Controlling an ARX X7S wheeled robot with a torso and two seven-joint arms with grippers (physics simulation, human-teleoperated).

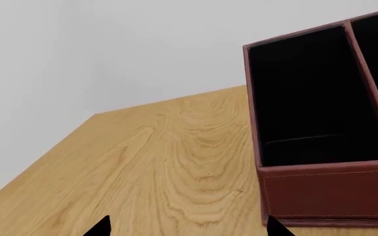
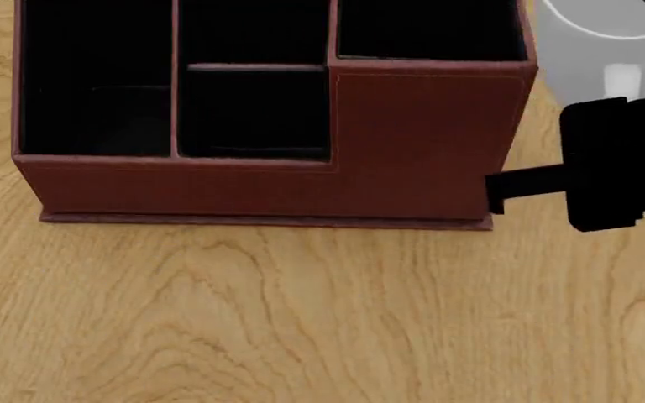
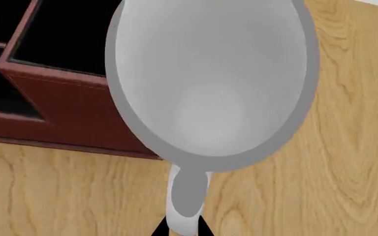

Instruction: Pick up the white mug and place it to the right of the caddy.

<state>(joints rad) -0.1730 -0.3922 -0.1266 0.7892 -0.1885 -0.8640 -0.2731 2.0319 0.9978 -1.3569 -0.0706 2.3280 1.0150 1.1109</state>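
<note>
Beside caddy (image 2: 412, 151) right edge — white mug (image 3: 208, 83), right gripper (image 3: 179, 231) on handle.

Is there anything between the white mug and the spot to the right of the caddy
Nothing visible. The white mug is already beside the caddy's right wall, with the right gripper at its handle. The table on that side shows only bare wood; the mug is held above it.

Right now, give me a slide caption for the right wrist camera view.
Right gripper at the white mug handle, mug beside the caddy above the wooden table.
</note>
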